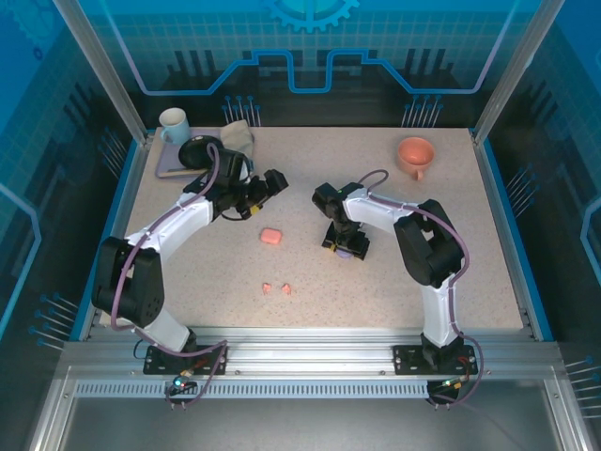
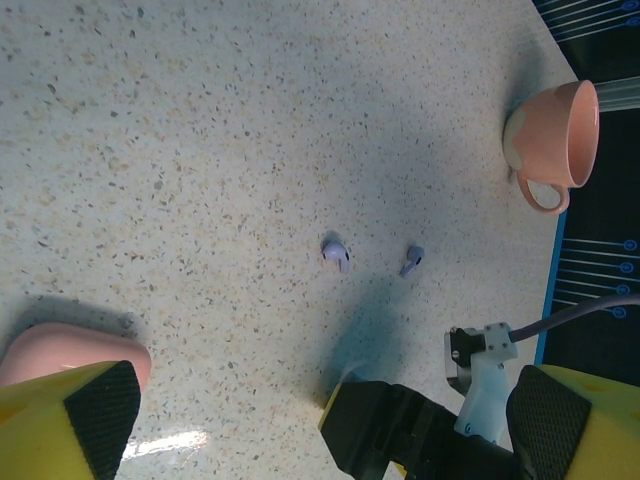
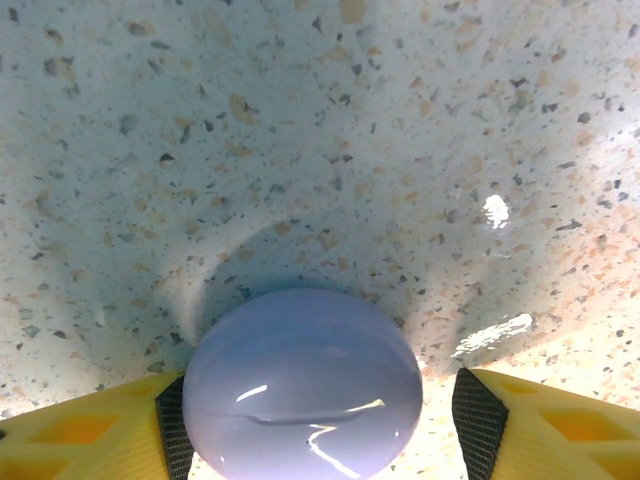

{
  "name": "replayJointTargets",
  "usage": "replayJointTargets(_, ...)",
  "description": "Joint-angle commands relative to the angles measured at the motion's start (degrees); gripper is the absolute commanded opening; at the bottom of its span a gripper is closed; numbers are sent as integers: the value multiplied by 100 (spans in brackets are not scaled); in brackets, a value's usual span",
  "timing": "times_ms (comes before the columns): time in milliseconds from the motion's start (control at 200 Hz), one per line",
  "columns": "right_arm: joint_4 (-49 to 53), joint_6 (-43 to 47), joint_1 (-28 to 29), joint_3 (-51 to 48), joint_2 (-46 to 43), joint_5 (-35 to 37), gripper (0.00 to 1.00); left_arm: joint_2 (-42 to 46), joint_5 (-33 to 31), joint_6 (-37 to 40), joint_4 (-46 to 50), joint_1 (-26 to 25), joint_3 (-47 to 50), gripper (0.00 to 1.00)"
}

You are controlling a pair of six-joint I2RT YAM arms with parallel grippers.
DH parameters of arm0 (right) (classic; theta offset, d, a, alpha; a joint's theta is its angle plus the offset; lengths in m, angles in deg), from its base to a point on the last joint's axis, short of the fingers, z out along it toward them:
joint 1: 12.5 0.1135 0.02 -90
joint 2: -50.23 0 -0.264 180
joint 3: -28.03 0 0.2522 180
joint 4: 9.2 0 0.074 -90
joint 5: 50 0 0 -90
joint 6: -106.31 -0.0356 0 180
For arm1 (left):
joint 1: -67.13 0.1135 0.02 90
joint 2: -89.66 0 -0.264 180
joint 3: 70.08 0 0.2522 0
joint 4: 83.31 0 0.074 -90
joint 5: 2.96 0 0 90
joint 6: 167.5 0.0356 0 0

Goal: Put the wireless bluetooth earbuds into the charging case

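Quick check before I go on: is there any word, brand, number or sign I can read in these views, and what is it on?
No readable words or numbers in any view.
Purple case: smooth and glossy, no marking seen.
Pink case: no marking seen, though it is too small to be sure.
Salmon mug: no lettering seen.
Back wall: a gear symbol and line patterns, no letters.
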Motion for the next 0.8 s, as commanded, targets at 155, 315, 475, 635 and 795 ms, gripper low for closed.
replayJointTargets(155, 73, -22, -172, -42, 47, -56, 69, 288, 184, -369, -288, -244, 419, 99)
replayJointTargets(315, -58, 41, -224, -42, 80, -77, 66, 483, 164, -577, -475, -416, 746, 99)
replayJointTargets(475, -198, 132, -255, -119, 45, -125, 66, 682, 72, -713, -574, -578, 1021, 99)
replayJointTargets(635, -562, 161, -345, -432, -95, -283, 65, 842, 9, -806, -608, -709, 1184, 99)
replayJointTargets(795, -814, -29, -410, -696, -195, -500, 64, 949, -109, -998, -753, -878, 1364, 99)
